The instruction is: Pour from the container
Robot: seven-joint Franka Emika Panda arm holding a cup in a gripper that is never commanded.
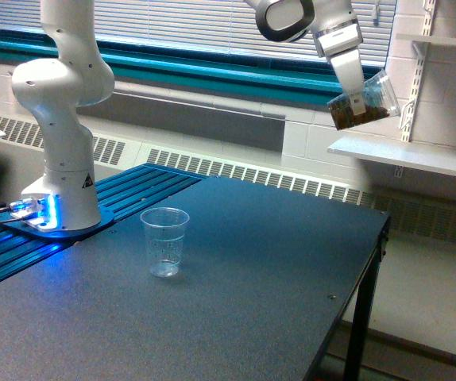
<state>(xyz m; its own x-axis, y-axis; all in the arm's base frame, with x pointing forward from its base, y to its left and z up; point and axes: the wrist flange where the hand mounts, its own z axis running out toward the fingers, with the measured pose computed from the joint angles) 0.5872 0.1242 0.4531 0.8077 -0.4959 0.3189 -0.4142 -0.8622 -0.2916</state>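
Note:
The container [369,101], a small clear smooth cup with brown nuts showing through it, is held high at the exterior view's upper right. It is tilted, its mouth turned to the right and slightly up, and the nuts lie along its lower side. My gripper [357,94] is shut on it, with a white finger running down across its wall. A clear ribbed cup [164,240] stands upright and looks empty on the dark table [276,302], far below and to the left of the container.
The arm's white base [61,159] stands at the table's left on a blue-lit plate. A white wall shelf [419,157] runs just under and behind the container. The table's right edge drops to the floor.

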